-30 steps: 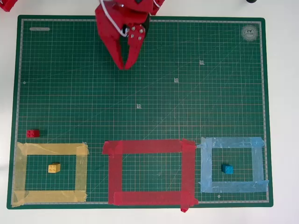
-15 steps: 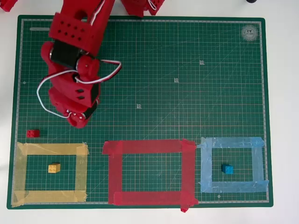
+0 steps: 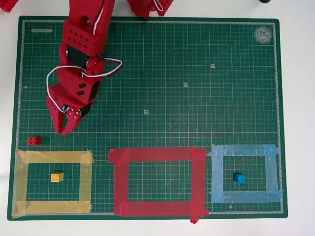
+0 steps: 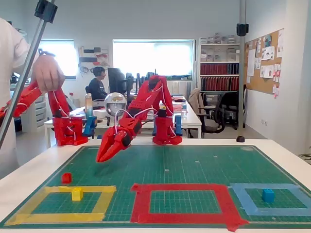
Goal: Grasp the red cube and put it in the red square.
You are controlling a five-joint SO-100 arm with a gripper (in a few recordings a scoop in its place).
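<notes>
The red cube (image 3: 34, 140) (image 4: 66, 178) lies on the green mat, just outside the far left corner of the yellow tape outline. The red square (image 3: 152, 155) (image 4: 182, 187) is a wide red tape outline at the middle of the mat's near edge, with nothing inside it. My red gripper (image 3: 62, 131) (image 4: 100, 158) hangs above the mat, pointing down toward the near left. In the overhead view it is a short way up and to the right of the red cube and clear of it. Its fingers meet at the tips with nothing between them.
A yellow block (image 3: 57, 177) sits inside the yellow tape outline (image 3: 54, 157) on the left. A blue block (image 3: 239, 178) sits inside the light blue tape outline (image 3: 243, 150) on the right. The green mat (image 3: 197, 98) covers most of the white table.
The arm has swung from the mat's top centre out to the left and toward the near edge. The gripper now hangs close to the red cube. No block has moved.
</notes>
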